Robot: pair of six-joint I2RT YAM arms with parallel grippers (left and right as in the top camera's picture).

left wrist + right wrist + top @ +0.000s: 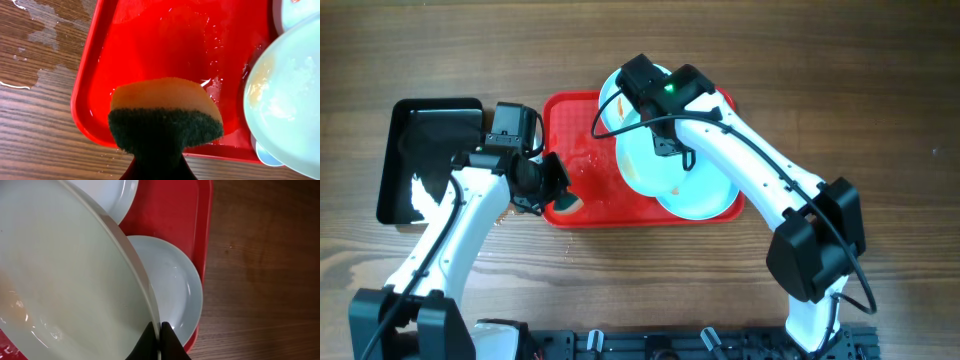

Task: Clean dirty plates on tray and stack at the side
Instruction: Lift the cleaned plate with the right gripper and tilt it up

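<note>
Surface: wood-grain bench carrying the red tray at centre, a black tray to its left and a puddle between them.
Left gripper: jaws clenched on a yellow-and-green sponge over the tray's wet near-left corner.
Right gripper: jaws grasping one dirty plate by its rim, tilted above the tray; a sauce smear shows on its face.
Other plates: far plate and near plate lie on the tray.
Risk: we judge the thin rim pinch on wet ware may slip under sponge pressure, dropping the plate onto the near plate below.
Obstruction: the right arm spans the tray, and the black tray crowds the left side.
</note>
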